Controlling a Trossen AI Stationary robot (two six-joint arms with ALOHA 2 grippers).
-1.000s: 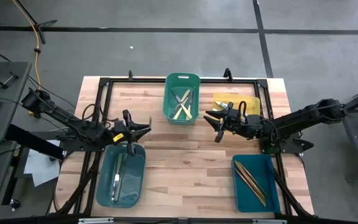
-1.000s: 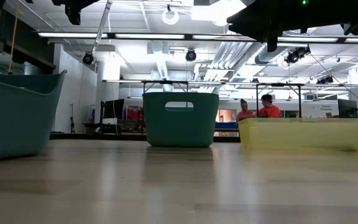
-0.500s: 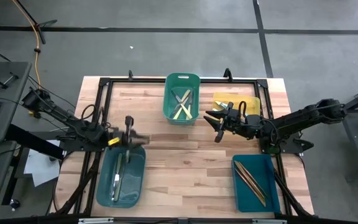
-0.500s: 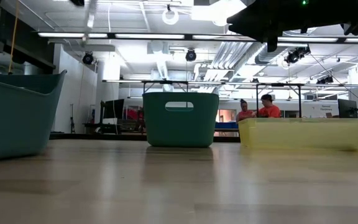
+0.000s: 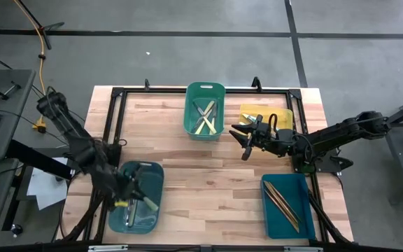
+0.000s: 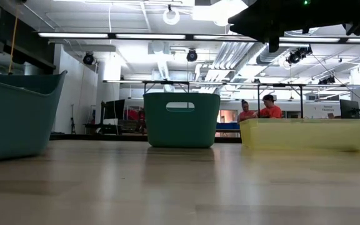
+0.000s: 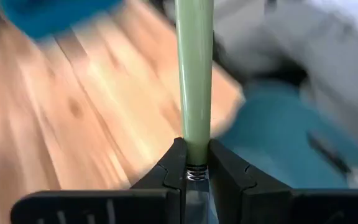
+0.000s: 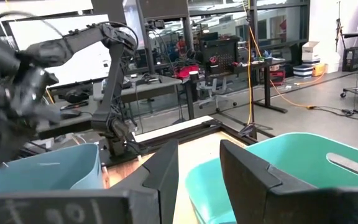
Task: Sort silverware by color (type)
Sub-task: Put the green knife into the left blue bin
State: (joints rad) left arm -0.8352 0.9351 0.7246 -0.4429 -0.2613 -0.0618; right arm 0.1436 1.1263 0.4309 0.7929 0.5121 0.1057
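Wooden tabletop (image 5: 208,175), four bins set apart so each handle colour has its own home. Over the teal bin (image 5: 152,175) at the near left corner, the left gripper (image 7: 191,163) is clamped on a pale green utensil (image 7: 194,74), presumably to drop it there. More silverware (image 5: 206,116) waits in the green bin (image 5: 205,89). Beside the yellow bin (image 5: 285,112), the right gripper (image 8: 199,163) hangs idle, fingers apart, holding nothing.

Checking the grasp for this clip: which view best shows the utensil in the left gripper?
The left wrist view: the green-handled utensil sits pinched in the left gripper. The high view barely resolves it; the low and right wrist views miss it.
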